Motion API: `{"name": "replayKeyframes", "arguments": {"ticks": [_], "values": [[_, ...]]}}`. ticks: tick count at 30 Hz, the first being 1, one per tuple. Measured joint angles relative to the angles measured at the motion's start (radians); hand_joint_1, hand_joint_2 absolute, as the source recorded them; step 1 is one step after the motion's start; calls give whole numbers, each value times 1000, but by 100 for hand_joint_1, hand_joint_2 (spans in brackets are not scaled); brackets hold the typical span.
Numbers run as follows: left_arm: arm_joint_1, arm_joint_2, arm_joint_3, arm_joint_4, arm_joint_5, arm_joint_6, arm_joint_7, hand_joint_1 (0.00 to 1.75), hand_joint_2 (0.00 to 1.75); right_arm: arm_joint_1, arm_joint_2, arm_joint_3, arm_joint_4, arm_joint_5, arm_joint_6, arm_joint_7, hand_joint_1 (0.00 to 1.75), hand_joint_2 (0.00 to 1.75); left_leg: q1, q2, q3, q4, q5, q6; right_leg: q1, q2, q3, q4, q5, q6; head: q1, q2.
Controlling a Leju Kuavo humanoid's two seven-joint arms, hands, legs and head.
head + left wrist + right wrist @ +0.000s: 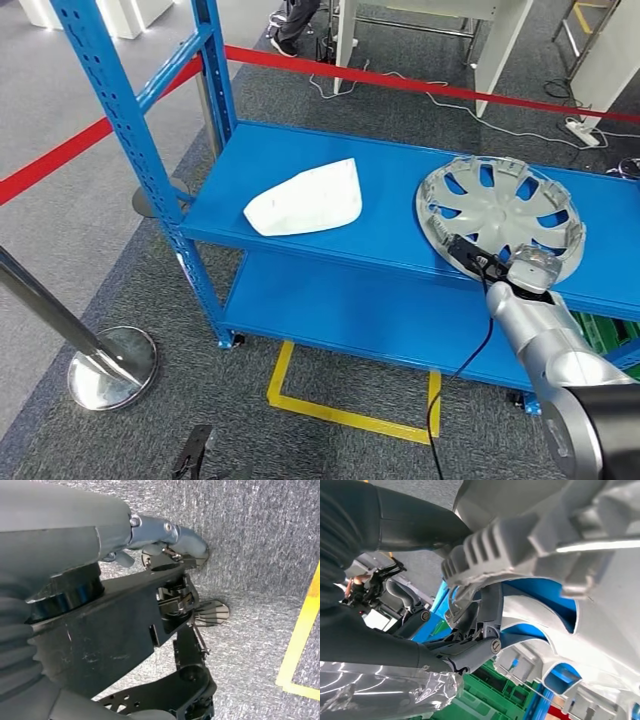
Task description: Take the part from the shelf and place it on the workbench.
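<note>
Right hand on hubcap rim, white cover alongside on shelf

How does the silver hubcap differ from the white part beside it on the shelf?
The hubcap is round, silver and spoked with openings; the white part is a solid, tapered shell. The right hand grips the hubcap's near rim, while the white part lies untouched. Both rest on the blue shelf.

The blue perforated-steel shelf unit stands on grey carpet. On its upper deck lie a white curved plastic cover and, well apart, a silver spoked wheel cover.
</note>
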Motion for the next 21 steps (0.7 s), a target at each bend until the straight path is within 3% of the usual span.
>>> {"name": "replayKeyframes", "arguments": {"ticks": [2, 4, 5, 6, 7, 9, 11, 15, 16, 19, 20, 21], "values": [[-1, 0, 0, 0, 0, 1, -2, 0, 175, 3, 0, -3, 0, 1, 0, -1, 175, 175, 0, 3, -1, -2, 4, 11, -1, 0, -37, 76, -45, 6, 4, 0], [-1, 1, 0, 0, 0, 1, -4, 0, 175, 7, 0, -5, 0, 3, 0, -2, 175, 175, -2, 4, -2, -2, 4, 16, -1, 1, -102, 217, -109, 8, 6, 0], [0, 2, 0, 0, 0, 1, -4, 0, 175, 9, 0, -6, 0, 3, 0, -2, 175, 175, -2, 4, -2, -2, 4, 17, -1, 1, -126, 270, -125, 8, 6, 0], [0, 2, 0, 0, 0, 1, -4, 0, 175, 10, 0, -6, 0, 4, 0, -2, 175, 175, -2, 5, -1, -2, 3, 17, -1, 1, -133, 286, -123, 7, 6, 0], [0, 2, 0, 0, 0, 1, -4, 0, 175, 9, 0, -6, 0, 4, 0, -2, 175, 175, -1, 4, 1, -2, 2, 17, -1, 1, -120, 261, -103, 5, 6, 0], [0, 2, 0, 0, 0, 1, -4, 0, 175, 5, 0, -6, 0, 4, 0, -3, 175, 175, 0, 3, 7, -2, -1, 11, -1, 1, -49, 127, -44, -2, 7, 0], [-3, 1, 0, 0, 0, 2, -5, 0, 175, -1, 1, -6, 0, 5, -1, -6, 175, 175, -1, 2, 12, -2, -5, 0, 3, 1, 9, 23, -18, -9, 6, 0], [-5, -1, 0, 0, 0, 8, -9, 0, 175, -2, 9, -11, -4, 10, -62, -30, 175, 175, 5, 2, 16, -9, -7, -29, 12, -1, 24, -2, -12, -33, 5, 0], [-4, -1, 0, 0, 1, 10, -11, 0, 175, 0, 14, -16, -7, 5, -104, -45, 175, 175, 4, 2, 8, 8, -20, -33, 10, -1, 25, -8, -8, -40, 4, 0], [4, 0, 0, 0, 10, 19, -21, 0, 175, 24, 37, -44, -15, -32, -275, -124, 175, 175, -3, 3, -77, 168, -109, -36, 6, -5, 16, -15, 2, -53, 3, 0], [9, 1, 0, 0, 13, 21, -26, 0, 175, 36, 46, -56, -19, -48, -333, -159, 175, 175, -4, 3, -108, 222, -129, -36, 6, -4, 11, -15, 3, -54, 3, 0], [15, 2, 1, 0, 17, 23, -32, 0, 175, 49, 58, -69, -26, -67, -393, -199, 175, 175, -5, 3, -126, 250, -130, -36, 6, -2, 7, -14, 5, -54, 3, 0]]}}
